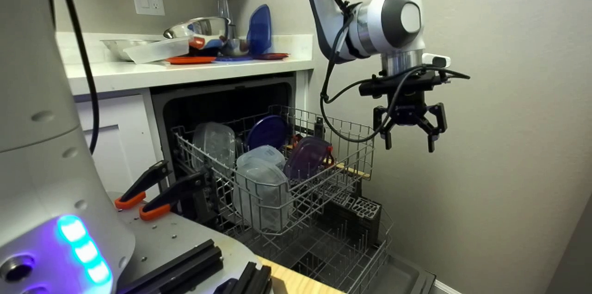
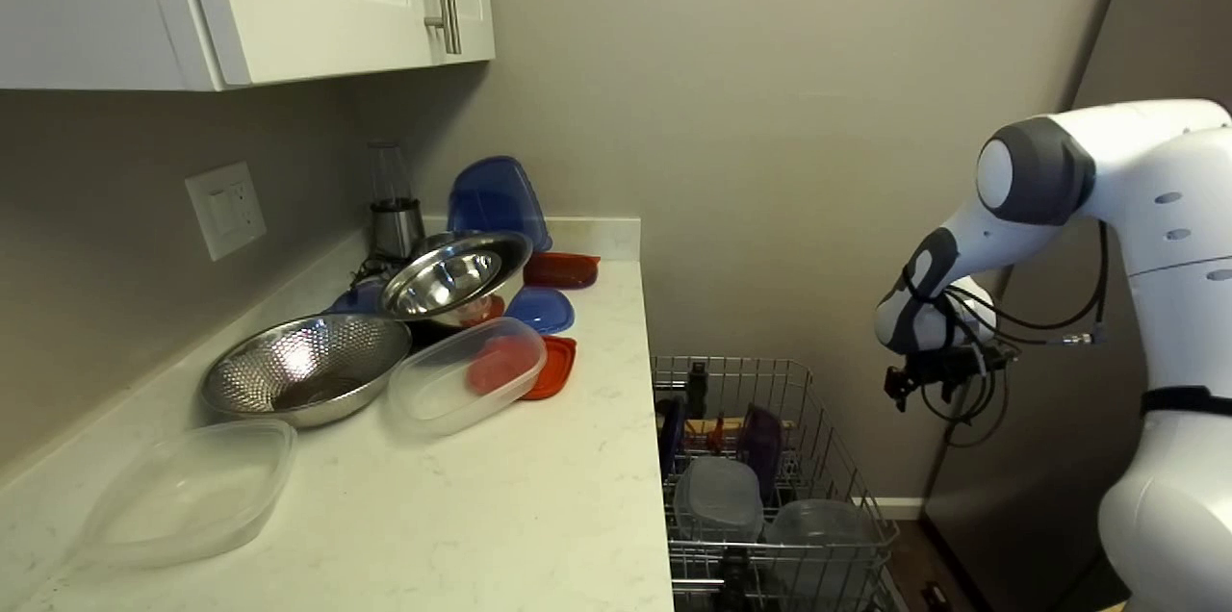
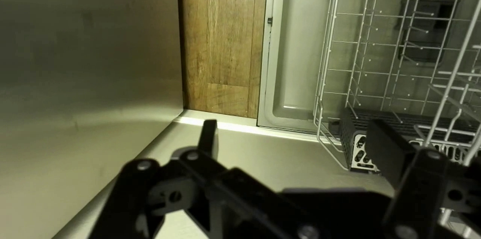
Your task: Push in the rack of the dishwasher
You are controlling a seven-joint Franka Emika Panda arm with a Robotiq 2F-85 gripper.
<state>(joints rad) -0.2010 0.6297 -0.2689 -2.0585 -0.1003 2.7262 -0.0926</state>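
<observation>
Wrist view: the gripper (image 3: pixel 298 143) has its two fingers (image 3: pixel 207 135) spread wide, with a pale wall (image 3: pixel 270 156) showing through the space between them. Farther up, the dishwasher door (image 3: pixel 300 62) lies folded down next to a strip of wooden floor (image 3: pixel 229 36), and a smooth metal panel (image 3: pixel 86 62) fills the left side. The lower rack (image 3: pixel 331 24) is at the right, with a cutlery basket (image 3: pixel 360 152) at its wall-side end, partly hidden by a finger. In an exterior view, the arm (image 1: pixel 374 30) holds the gripper (image 1: pixel 409 143) in mid-air, fingers apart and pointing down, past the outer end of the upper rack (image 1: pixel 330 168) and apart from it. The upper rack stands pulled out of the dishwasher (image 1: pixel 158 111), above the lower rack, which is out as well. The upper one carries clear plastic containers (image 1: pixel 261 192), a dark blue round lid (image 1: pixel 268 132) and a tilted purple container (image 1: pixel 307 157). Two orange-tipped clamps (image 1: pixel 178 191) sit beside the arm's base (image 1: pixel 27 183), whose lights (image 1: pixel 86 252) glow blue. In an exterior view, a white counter (image 2: pixel 481 506) holds a perforated steel colander (image 2: pixel 318 362), a tilted steel bowl (image 2: pixel 462 275), two clear tubs (image 2: pixel 192 497) and an upright blue lid (image 2: pixel 496 201) at the back. The upper rack shows just beside the counter, at a lower level. The gripper is on the side of the rack away from the counter; it appears small and dark among cables (image 2: pixel 980 362), so its finger spacing cannot be made out there.
</observation>
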